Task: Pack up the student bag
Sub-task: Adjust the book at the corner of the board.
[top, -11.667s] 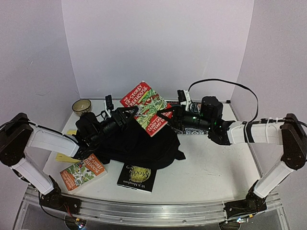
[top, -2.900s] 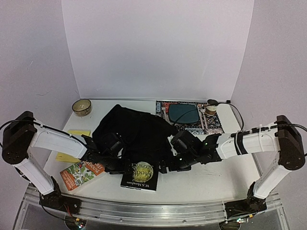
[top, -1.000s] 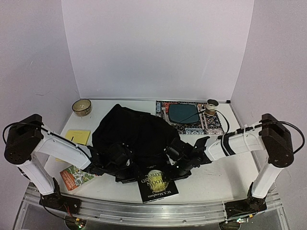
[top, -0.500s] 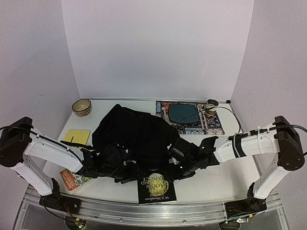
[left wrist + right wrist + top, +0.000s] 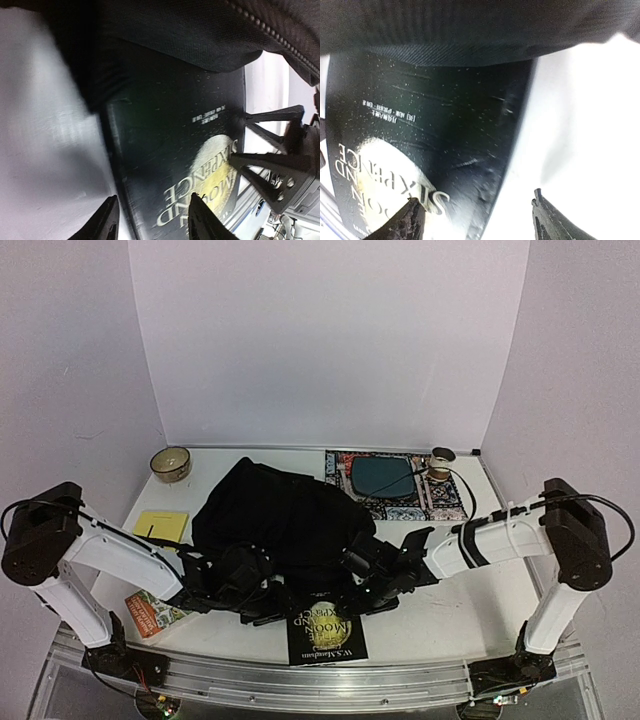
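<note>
Widely open right gripper [image 5: 474,196], left gripper [image 5: 154,196] open, over book [image 5: 325,632]

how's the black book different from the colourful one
The black book has a dark cover with a pale moon; the colourful book is orange and green. The black book lies centre, its far end under the student bag; the colourful book lies left, partly hidden by the left arm. Both lie flat.

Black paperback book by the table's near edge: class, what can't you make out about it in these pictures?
- Top external: the black paperback book has its far end hidden under the black fabric backpack.
- Left wrist: the small cover print is blurred and unreadable.
- Right wrist: the title is partly covered by a gripper finger.
</note>
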{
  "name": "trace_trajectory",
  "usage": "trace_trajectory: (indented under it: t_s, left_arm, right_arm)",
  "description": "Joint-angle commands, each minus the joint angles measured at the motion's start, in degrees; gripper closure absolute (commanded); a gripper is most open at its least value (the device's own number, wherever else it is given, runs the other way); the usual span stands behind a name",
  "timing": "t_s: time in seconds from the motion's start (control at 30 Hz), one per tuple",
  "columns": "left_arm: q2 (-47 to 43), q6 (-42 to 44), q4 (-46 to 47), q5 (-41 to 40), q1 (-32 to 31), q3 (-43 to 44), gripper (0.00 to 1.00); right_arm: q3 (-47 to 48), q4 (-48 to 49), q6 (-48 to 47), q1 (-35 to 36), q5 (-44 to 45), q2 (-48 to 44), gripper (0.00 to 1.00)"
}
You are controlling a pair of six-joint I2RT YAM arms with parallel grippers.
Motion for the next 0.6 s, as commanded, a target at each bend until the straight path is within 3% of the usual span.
trace_trajectory:
  t_s: [0.0,0.23,0.57]
  left_arm:
    - [3.6,2.6,1.5,3.7,0.2,5.5,0.58]
    - [2.5,4.6,2.2,6.2,-0.3,10.3,0.63]
    - [-0.9,7.9,2.2,6.6,-0.2,14.3,0.64]
  right_arm:
    - [1.5,1.3,0.1,0.0,-4.2,3.0,0.27]
    - [1.7,5.6,0.7,0.0,-12.4,0.1,0.31]
    - [3.7,4.4,0.9,0.0,-13.0,-9.4,0.32]
